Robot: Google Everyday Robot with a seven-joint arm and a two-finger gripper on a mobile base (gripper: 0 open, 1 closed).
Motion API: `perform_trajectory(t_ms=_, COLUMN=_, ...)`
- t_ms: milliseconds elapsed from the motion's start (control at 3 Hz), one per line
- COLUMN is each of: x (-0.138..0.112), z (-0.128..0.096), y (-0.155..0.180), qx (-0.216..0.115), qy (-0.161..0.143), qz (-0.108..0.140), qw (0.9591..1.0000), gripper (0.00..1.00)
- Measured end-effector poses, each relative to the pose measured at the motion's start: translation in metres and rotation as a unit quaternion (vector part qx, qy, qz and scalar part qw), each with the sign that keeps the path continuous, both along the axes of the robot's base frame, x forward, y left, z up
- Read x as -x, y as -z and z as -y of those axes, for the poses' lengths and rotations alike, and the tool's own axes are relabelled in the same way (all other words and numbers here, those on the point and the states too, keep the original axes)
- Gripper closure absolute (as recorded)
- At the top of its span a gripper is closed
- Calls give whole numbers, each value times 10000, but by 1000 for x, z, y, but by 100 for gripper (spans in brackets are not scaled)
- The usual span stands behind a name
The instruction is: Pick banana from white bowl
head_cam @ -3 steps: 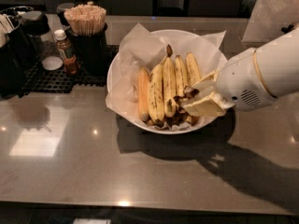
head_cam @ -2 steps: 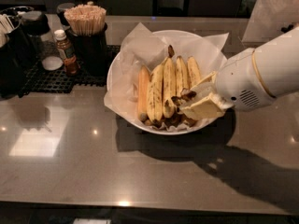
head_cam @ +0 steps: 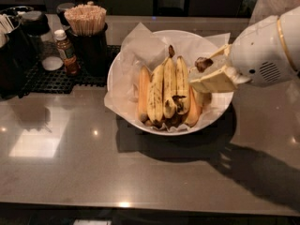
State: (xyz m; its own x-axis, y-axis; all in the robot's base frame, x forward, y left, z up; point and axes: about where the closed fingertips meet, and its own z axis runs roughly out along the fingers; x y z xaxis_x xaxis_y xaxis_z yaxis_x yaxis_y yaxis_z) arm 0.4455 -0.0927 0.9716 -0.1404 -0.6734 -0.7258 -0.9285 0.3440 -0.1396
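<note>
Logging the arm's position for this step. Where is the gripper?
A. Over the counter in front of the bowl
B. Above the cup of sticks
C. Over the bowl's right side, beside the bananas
C: the gripper is over the right side of the bowl, just right of the bananas.

Arm (head_cam: pixel 262 55) reaches from right; gripper (head_cam: pixel 199 73) clamps banana (head_cam: pixel 202 63).

Bulbous white arm housing (head_cam: pixel 262 50), slotted vent (head_cam: pixel 269 71), gold ring (head_cam: pixel 281 41), cream end effector (head_cam: pixel 197 75) above white bowl (head_cam: pixel 111 74)
</note>
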Motion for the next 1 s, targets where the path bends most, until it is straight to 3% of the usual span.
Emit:
perform_trajectory(t_ms=333, x=-14, z=3, y=-41, qx=-236, qy=-140, qz=329, qw=9991, gripper=100)
perform_trajectory(t_ms=1000, x=-7, z=4, y=-130, qx=-872, qy=-728, qz=965, qw=9888, gripper=100)
